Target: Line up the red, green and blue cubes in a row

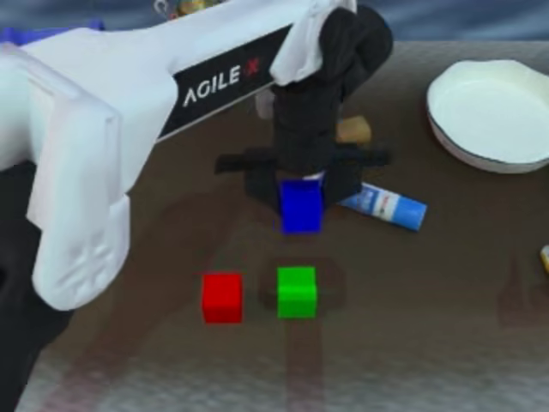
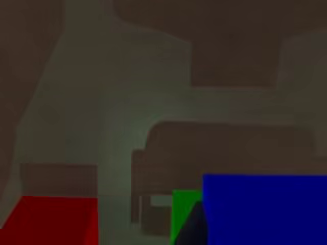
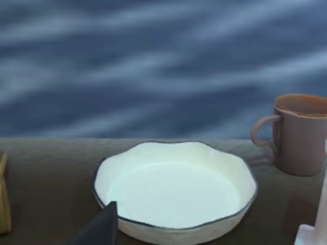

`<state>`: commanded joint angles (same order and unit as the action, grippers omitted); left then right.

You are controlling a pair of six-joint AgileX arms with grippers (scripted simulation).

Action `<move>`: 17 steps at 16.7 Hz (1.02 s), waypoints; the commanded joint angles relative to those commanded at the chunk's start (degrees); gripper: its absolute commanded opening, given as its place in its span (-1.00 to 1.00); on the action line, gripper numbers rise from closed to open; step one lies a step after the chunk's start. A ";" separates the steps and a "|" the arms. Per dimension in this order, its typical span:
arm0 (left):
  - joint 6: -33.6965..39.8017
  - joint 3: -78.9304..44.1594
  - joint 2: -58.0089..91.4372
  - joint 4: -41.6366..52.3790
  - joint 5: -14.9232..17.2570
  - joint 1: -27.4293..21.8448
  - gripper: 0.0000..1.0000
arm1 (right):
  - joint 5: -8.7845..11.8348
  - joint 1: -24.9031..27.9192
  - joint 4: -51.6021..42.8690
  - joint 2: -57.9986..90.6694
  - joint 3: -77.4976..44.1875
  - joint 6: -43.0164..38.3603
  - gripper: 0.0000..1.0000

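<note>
Near the middle of the surface [image 1: 129,360], your left end effector [image 1: 300,184] is gripping the blue cube [image 1: 301,206], its dark fingers closed against the cube's two sides. The cube is sitting square between them, its faces running parallel to the surface's edges; as a cube it is showing no long axis. You cannot tell from the top view whether it is resting on the surface or hanging just above it.

Closer to the near edge, the red cube [image 1: 222,297] and the green cube [image 1: 297,292] are lying side by side with a small gap between them, red toward the left edge, green directly nearer the front than the blue cube. Both are also sitting square to the edges. In the left wrist view, the blue cube [image 2: 265,209] is filling the foreground, with the green cube [image 2: 184,209] and red cube [image 2: 51,219] beyond it.

Your left arm [image 1: 129,112] is reaching in from the left edge across the surface, its wrist bent so the end effector is pointing straight down.

A glue stick [image 1: 386,206] is lying just beside the blue cube, and a white dish [image 1: 493,116] is sitting at the far right corner. A mug [image 3: 299,135] is standing beside the dish in the right wrist view.

Your right end effector is appearing only as a dark fingertip [image 3: 99,227] in its own wrist view, and you cannot tell its opening.
</note>
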<state>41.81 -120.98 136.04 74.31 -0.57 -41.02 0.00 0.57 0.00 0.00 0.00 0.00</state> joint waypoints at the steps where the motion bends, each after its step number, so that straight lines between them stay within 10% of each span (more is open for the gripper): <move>1: 2.40 -3.38 1.59 1.56 -0.07 -2.76 -1.00 | 0.00 0.00 0.00 0.00 0.00 0.00 1.00; 6: 9.99 -12.97 6.23 6.26 -0.32 -11.38 -1.00 | 0.00 0.00 0.00 0.00 0.00 0.00 1.00; 17: 9.91 -2.73 6.44 -4.56 -0.13 -11.58 -1.00 | 0.00 0.00 0.00 0.00 0.00 0.00 1.00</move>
<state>51.73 -123.71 142.48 69.75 -0.70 -52.60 0.00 0.57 0.00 0.00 0.00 0.00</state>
